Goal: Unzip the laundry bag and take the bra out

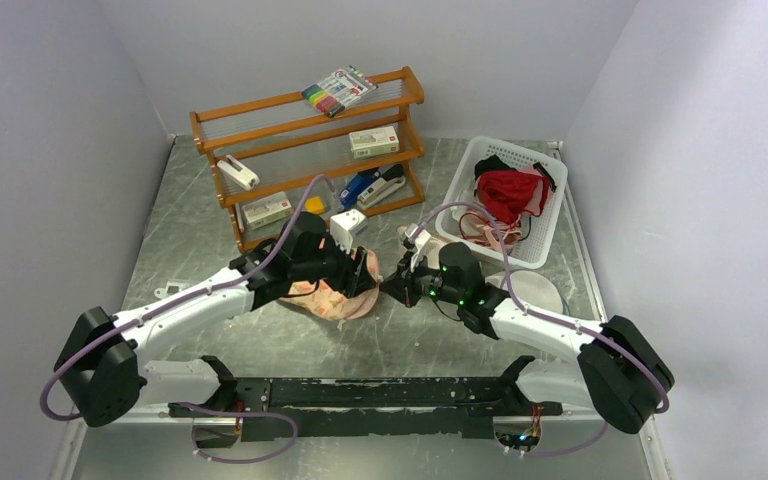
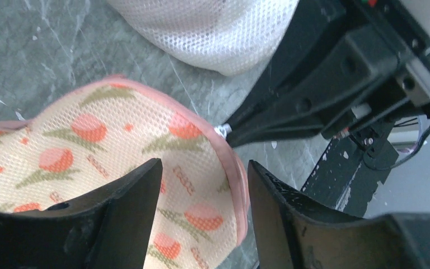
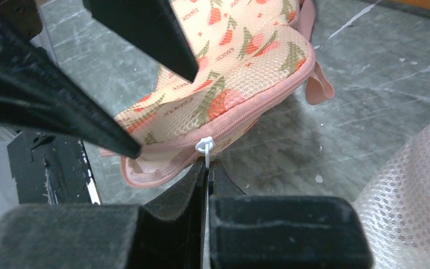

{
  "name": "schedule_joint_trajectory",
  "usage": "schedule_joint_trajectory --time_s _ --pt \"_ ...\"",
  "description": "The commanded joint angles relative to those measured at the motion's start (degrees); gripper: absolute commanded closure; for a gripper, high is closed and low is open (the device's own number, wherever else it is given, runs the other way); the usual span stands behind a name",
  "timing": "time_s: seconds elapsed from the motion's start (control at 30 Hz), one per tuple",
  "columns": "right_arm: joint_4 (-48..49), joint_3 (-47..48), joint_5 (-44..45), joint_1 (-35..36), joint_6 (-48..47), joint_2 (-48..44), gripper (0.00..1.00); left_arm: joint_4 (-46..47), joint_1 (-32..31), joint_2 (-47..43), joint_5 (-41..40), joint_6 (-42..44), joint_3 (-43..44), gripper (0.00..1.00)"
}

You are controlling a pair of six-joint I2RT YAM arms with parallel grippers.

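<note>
Peach laundry bag (image 3: 229,73) seemingly part-unzipped, contents hidden; basket (image 1: 548,225) holds red garment (image 1: 508,192).

The left arm (image 1: 192,300) and right arm (image 1: 545,328) share the same build: white, rounded link shells between bulky black joint housings (image 1: 110,380). A lilac cable (image 1: 46,390) loops along each. A black base rail (image 1: 360,392) joins them. Small green lights (image 1: 457,297) glow at the right wrist. The left gripper (image 2: 205,163) has matt black wedge fingers (image 2: 126,216).
</note>
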Motion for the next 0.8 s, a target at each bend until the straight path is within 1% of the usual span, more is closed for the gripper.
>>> schedule_joint_trajectory --time_s 0.0,0.1,0.23,0.37,0.4,0.53,0.77 --pt "2.23 -0.52 -2.34 0.64 1.67 -1.15 1.0 -0.57 0.02 2.58 -2.48 -0.12 4.34 0.34" --pt "2.11 -0.83 -1.46 0.93 1.5 -1.78 1.0 -2.66 -0.05 3.94 -1.9 -0.54 5.36 0.35" --pt "1.62 -0.49 -1.16 1.04 1.18 -2.05 1.0 -2.03 -0.5 4.47 0.82 -1.28 4.44 0.27" --pt "1.37 -0.35 -0.51 1.12 1.12 -1.57 1.0 -1.91 -1.74 3.46 0.42 -1.89 2.86 0.26" --pt "1.46 -0.33 -0.68 1.16 1.12 -1.49 1.0 -1.71 -1.88 3.22 0.23 -2.08 2.49 0.27" --pt "1.85 -0.48 -0.36 1.15 1.19 -1.34 1.0 -3.58 -2.49 3.48 -1.49 -2.11 2.81 0.41" --pt "0.64 1.41 0.29 1.2 1.05 0.22 1.0 -4.73 -3.48 3.95 -1.59 -1.23 3.98 0.61"
